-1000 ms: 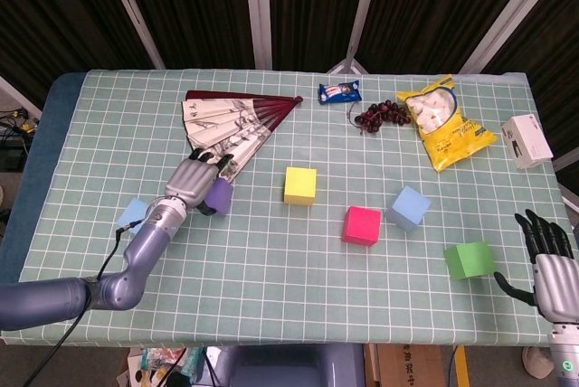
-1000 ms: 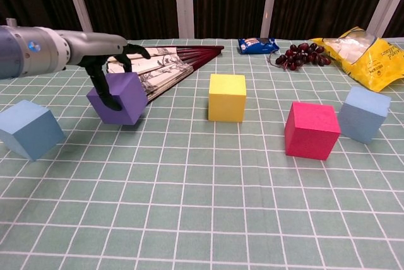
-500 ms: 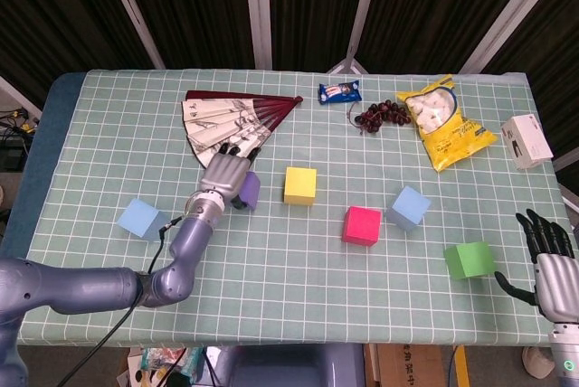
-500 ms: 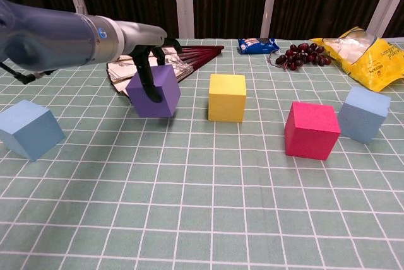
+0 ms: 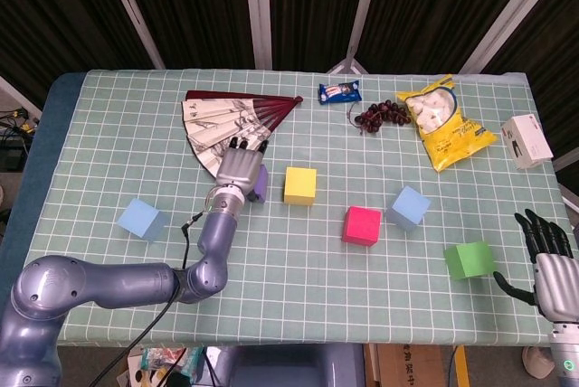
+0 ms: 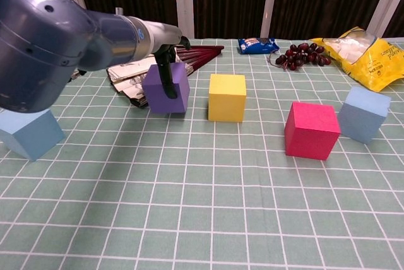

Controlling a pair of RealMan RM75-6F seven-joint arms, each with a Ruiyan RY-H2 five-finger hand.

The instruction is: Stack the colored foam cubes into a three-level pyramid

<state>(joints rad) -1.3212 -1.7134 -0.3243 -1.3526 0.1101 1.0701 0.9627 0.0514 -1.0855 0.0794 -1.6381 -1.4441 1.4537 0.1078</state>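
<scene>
Left hand grasps purple cube, at 9 o'clock of yellow cube. Set it flush beside, faces parallel. Right hand released.

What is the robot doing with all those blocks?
The robot's left hand is holding a purple cube close beside the yellow cube, in front of a folding fan. Its right hand rests open at the table's edge, near a green cube. The pink cube and two blue cubes sit apart, so no pyramid is built yet.
</scene>
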